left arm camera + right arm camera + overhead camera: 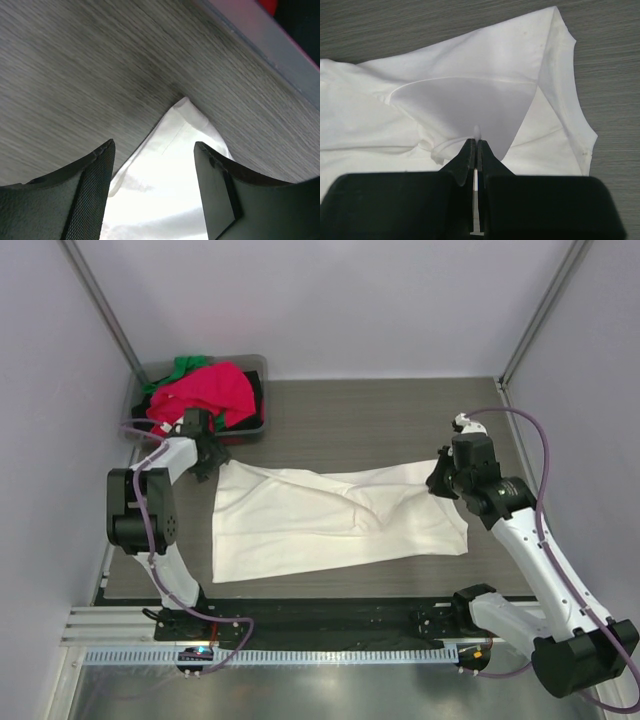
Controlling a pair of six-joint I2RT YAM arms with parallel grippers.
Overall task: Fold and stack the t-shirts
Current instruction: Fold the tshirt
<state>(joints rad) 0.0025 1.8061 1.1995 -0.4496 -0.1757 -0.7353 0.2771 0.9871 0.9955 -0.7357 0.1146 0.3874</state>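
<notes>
1. A large cream-white t-shirt point(330, 525) lies spread across the middle of the tabletop point(350, 420), somewhat rumpled, with creases running along its length.
2. The left arm point(170, 455) reaches to the shirt's far left corner. The left jaws stand wide apart just above the wood, and the wrist view shows the pointed corner of the cloth lying between them, touching neither one.
3. The right arm point(520, 530) reaches to the far right corner of the same shirt. The right jaws are pressed together on a thin pinch of the white cloth, and a tent-like fold rises from the shirt up to them.
4. A grey bin point(255, 365) sits at the far left corner of the tabletop, just beyond the left jaws.
5. A pink-red t-shirt point(210, 390) is heaped in the bin, with a green t-shirt point(185, 365) showing behind it.
</notes>
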